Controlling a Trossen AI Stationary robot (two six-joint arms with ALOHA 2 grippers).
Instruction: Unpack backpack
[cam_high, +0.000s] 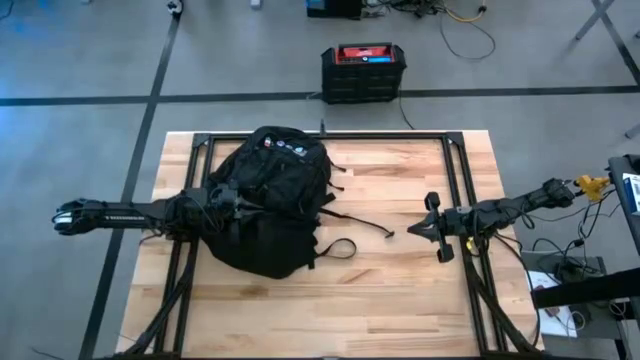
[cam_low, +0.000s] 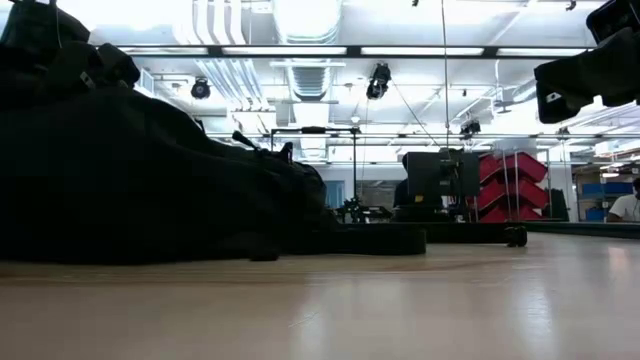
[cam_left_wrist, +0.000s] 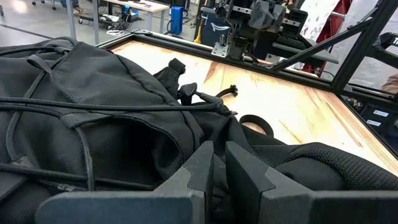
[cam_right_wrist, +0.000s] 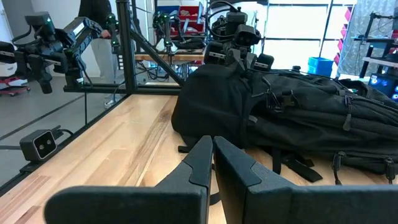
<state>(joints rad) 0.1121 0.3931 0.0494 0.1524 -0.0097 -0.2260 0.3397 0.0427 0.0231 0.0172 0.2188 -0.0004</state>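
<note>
— Backpack (cam_high: 272, 200) position?
— It lies flat on the table (cam_high: 400, 290), on the left half, its top with the small round patches toward the far edge and its lower end toward the near edge. Black straps (cam_high: 362, 222) trail off it toward the middle of the table, one ending in a loop (cam_high: 341, 249).

— Left gripper?
— The left gripper (cam_high: 226, 200) is on the backpack's left side, reaching in from the table's left edge. In the left wrist view its fingers (cam_left_wrist: 200, 169) stand almost together with only a narrow gap, and dark fabric of the backpack (cam_left_wrist: 112, 124) sits right at the tips. Whether they pinch any of that fabric, I cannot tell.

— Right gripper?
— The right gripper (cam_high: 412, 230) hangs over the right half of the table, well apart from the backpack, pointing at it. Its fingers (cam_right_wrist: 202, 163) are pressed together with nothing between them.

— Anything else around?
— A black metal frame (cam_high: 455, 160) runs along the table's edges. Beyond the far edge, on the floor, stands a black crate with a red top (cam_high: 364, 72). In the low view the backpack (cam_low: 140, 180) fills the left side as a dark mound.
</note>
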